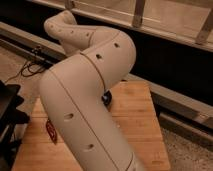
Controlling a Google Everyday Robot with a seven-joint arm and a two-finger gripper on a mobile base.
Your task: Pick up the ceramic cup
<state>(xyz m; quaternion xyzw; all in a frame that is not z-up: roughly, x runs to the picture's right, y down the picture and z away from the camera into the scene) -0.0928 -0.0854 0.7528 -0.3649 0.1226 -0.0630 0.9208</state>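
My white arm (85, 100) fills the middle of the camera view and bends over a wooden table top (135, 125). The ceramic cup is hidden or out of view. My gripper is hidden behind the arm's thick links. A small dark shape (106, 98) peeks out at the arm's right edge over the table; I cannot tell what it is.
A small red object (51, 131) shows on the wood at the arm's left. A dark object (10, 112) stands at the left edge. Cables (32, 62) lie on the floor at the back left. A dark wall with a metal railing (165, 30) runs behind the table.
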